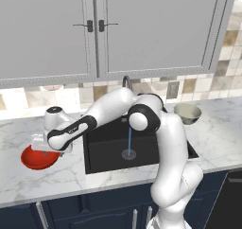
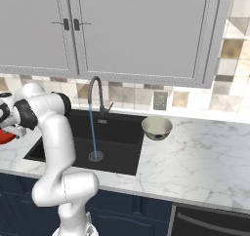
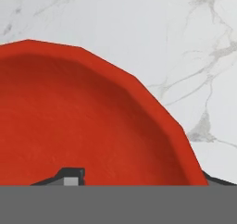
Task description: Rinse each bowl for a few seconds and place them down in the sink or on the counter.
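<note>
The wide red bowl (image 1: 38,159) (image 2: 3,137) (image 3: 83,121) sits on the white marble counter (image 1: 71,173) left of the black sink (image 1: 106,154) (image 2: 122,149). My gripper (image 1: 46,149) (image 3: 144,179) is low over the bowl's right rim. It is open, with one fingertip (image 3: 71,176) inside the bowl and the other just outside the rim. A clear gap shows between the inner tip and the rim. The cream-white bowl (image 1: 187,113) (image 2: 156,127) stands upright on the counter at the sink's far right corner.
A thin stream of water (image 1: 129,140) (image 2: 92,132) runs from the grey gooseneck faucet (image 1: 126,81) (image 2: 95,91) onto the drain (image 1: 128,154). Grey wall cabinets (image 1: 118,29) hang above. My own arm stretches across the sink's left half.
</note>
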You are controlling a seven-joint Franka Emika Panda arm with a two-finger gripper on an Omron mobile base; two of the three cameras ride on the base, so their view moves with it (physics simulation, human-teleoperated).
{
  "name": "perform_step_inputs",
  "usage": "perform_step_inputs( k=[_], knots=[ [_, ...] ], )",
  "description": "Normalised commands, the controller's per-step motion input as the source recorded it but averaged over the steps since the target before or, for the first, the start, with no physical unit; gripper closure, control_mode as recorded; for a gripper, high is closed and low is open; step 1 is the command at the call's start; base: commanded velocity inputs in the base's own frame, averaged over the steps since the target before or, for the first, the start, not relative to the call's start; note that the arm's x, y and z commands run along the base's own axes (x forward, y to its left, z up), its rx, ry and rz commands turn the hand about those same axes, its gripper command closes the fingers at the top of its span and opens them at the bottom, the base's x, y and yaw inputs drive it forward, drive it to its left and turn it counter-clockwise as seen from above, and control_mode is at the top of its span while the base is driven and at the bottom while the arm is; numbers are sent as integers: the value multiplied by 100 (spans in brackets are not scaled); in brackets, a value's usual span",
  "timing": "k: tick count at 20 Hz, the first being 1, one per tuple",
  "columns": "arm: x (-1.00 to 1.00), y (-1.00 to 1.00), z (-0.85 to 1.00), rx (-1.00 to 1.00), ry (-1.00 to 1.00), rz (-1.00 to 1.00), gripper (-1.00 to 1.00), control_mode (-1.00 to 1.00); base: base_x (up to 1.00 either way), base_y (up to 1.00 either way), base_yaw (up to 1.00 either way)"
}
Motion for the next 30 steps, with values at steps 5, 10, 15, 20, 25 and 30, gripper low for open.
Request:
perform_step_inputs(
  k=[5,10,15,20,25,30],
  knots=[
    [-10,-4,7,1,-3,-4,100,-100,0,0,0],
    [-39,-24,32,0,-13,-10,100,-100,0,0,0],
    [-39,-30,38,7,-14,-16,100,-100,0,0,0],
    [-32,-23,32,12,-14,-19,100,-100,0,0,0],
    [-28,-23,28,10,-11,-23,100,-100,0,0,0],
    [-27,-22,26,5,-8,-23,100,-100,0,0,0]
  ],
)
